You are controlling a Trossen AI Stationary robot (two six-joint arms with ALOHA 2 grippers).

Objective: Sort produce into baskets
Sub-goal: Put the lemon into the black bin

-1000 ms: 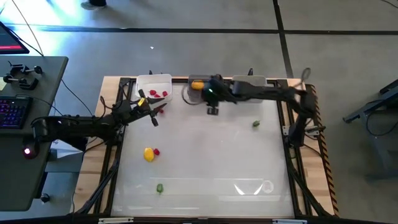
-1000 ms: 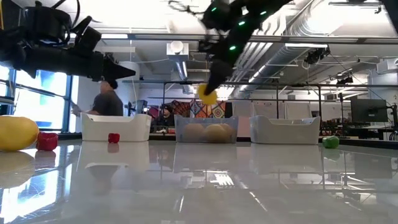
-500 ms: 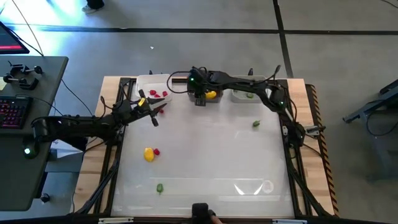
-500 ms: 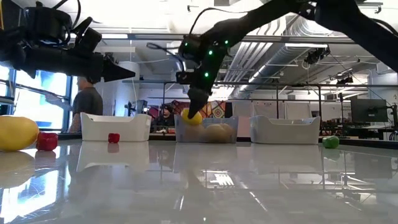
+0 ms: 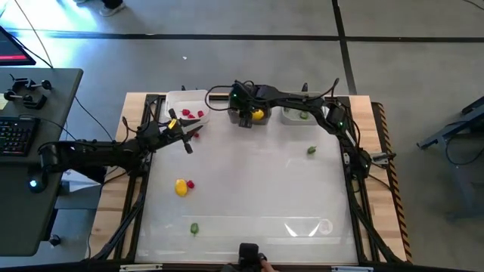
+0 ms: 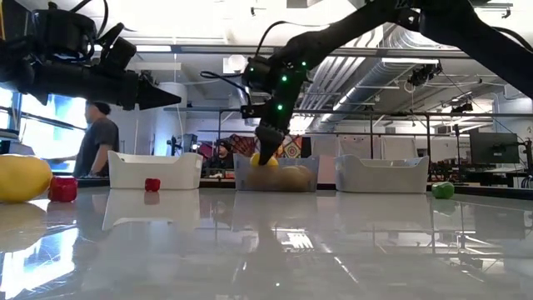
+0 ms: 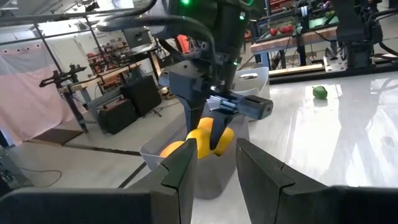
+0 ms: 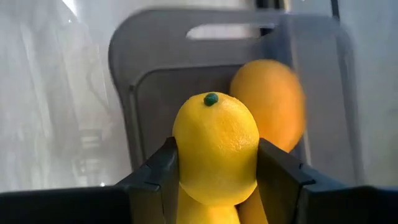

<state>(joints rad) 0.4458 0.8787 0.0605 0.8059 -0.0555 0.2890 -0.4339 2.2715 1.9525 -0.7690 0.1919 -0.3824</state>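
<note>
While your right tool (image 8: 214, 186) hangs over the middle basket (image 5: 253, 119), it is clamped on a yellow lemon (image 8: 215, 146), its fingers (image 8: 158, 171) pressing the fruit from both sides. You have it low over the bin's open top, which makes sense: an orange fruit (image 8: 270, 102) already lies inside, so this looks like the bin for yellow and orange pieces, and a release from here should drop the lemon straight in.

Your left tool (image 7: 214, 165) waits beside the white basket (image 5: 185, 102) with its fingers apart and nothing between them, pointed across at the other arm. Red bits (image 5: 190, 114) sit in that white basket, and something green shows in the third basket (image 5: 302, 115).

Still loose on the counter (image 5: 249, 189) you have a yellow fruit (image 5: 181, 187) with a red piece (image 5: 190, 183) touching it, one green piece (image 5: 194, 227) toward the front, and another green piece (image 5: 311, 151) near the right side.
</note>
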